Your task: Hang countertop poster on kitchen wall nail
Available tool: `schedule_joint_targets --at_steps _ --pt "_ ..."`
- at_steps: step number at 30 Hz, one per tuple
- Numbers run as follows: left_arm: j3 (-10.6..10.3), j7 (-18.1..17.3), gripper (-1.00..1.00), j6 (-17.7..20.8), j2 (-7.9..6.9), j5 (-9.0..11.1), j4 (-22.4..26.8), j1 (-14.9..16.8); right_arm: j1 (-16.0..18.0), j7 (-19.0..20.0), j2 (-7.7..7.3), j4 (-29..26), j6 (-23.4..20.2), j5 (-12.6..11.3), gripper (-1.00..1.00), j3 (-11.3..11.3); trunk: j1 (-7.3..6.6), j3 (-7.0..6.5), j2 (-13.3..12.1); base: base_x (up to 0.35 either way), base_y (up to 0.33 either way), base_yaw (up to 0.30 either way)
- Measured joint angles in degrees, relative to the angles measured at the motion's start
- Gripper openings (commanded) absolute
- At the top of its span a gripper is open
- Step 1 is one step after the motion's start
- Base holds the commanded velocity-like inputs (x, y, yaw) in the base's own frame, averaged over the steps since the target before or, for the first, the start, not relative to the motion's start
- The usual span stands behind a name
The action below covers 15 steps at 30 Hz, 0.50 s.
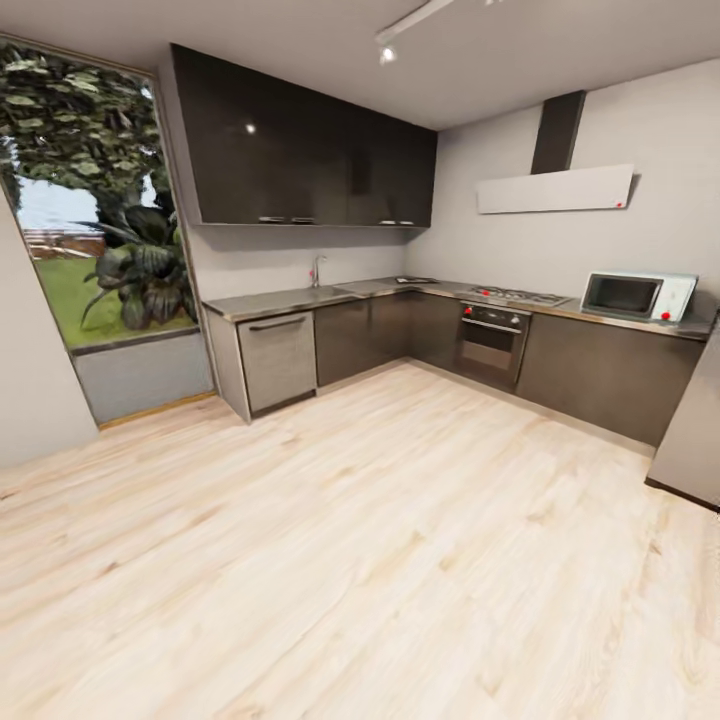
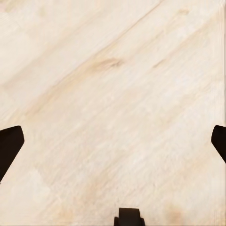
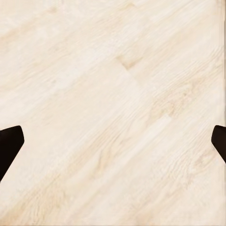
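The poster (image 1: pixel 415 280) is seen far ahead on the kitchen countertop (image 1: pixel 290 299); both grippers (image 2: pixel 113 141) (image 3: pixel 113 141) are spread wide, empty, above wooden floor (image 1: pixel 380 560).

L wrist cam is showing two black, wedge-shaped fingers (image 2: pixel 9 146) w/ matte finish, plus a small black block-shaped part (image 2: pixel 129 217) w/ a notched top betw. them. R wrist cam is showing the same black tapered fingers (image 3: pixel 9 147), no markings or cables showing.

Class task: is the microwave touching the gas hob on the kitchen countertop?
Apart. The head view shows a bare stretch of countertop between the microwave and the gas hob.
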<state>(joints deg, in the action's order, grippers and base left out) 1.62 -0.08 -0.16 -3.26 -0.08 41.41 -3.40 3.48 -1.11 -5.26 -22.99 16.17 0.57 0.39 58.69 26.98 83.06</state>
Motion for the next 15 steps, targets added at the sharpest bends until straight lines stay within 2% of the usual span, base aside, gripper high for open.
schedule_joint_targets --at_steps 15 --pt "0.0 0.0 1.0 0.0 -0.2 0.0 0.0 0.0 0.0 0.0 0.07 0.0 0.0 0.0 1.0 0.1 0.0 0.0 0.0 0.31 0.0 -0.031"
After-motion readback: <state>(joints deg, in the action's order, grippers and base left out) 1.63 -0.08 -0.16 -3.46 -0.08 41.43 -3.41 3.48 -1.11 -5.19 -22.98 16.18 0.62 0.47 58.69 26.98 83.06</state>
